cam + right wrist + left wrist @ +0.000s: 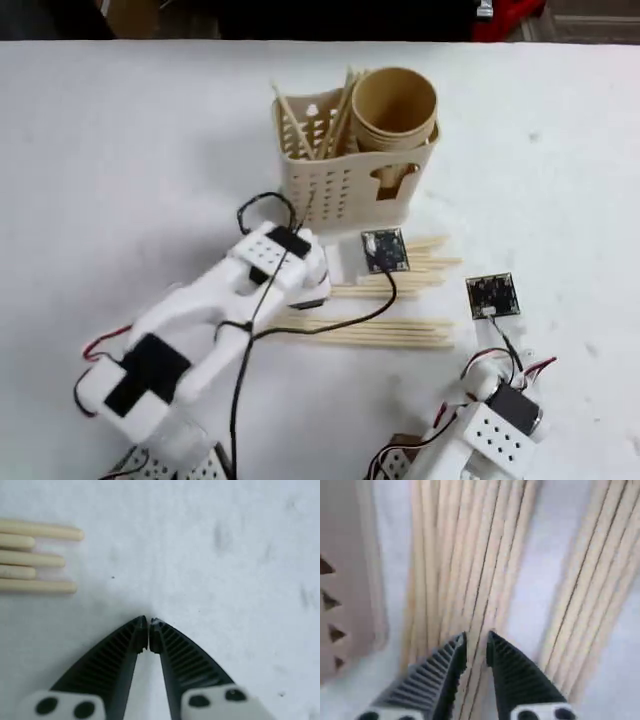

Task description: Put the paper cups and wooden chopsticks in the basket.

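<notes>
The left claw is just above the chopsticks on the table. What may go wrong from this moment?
The chopsticks lie packed side by side under the left claw, so its narrow opening may pinch several or roll them away. The basket already holds cups and leaning sticks, so a new one could strike them. A black cable crosses the table's sticks and might drag them.
</notes>
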You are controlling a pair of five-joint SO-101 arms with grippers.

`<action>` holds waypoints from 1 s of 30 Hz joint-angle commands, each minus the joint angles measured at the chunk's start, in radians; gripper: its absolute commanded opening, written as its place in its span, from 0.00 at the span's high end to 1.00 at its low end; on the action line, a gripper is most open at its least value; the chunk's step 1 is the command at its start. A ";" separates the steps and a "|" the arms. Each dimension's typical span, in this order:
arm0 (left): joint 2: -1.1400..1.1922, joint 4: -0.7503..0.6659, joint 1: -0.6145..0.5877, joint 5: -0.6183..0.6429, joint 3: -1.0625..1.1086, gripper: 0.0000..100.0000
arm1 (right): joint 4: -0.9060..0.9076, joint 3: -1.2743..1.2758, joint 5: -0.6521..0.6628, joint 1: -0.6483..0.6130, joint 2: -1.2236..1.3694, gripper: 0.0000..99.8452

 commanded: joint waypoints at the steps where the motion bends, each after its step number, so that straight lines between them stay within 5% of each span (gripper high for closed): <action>1: 0.048 -0.015 0.008 -0.005 -0.046 0.91 | -0.016 -0.003 0.012 0.019 -0.005 0.98; 17: 0.041 0.058 -0.035 -0.014 -0.060 0.98 | -0.016 -0.003 0.012 0.019 -0.005 0.98; 22: 0.041 0.201 -0.139 -0.026 -0.155 0.98 | -0.016 -0.003 0.012 0.019 -0.005 0.98; 30: 0.041 0.272 -0.426 -0.250 -0.167 0.98 | -0.016 -0.003 0.012 0.019 -0.005 0.98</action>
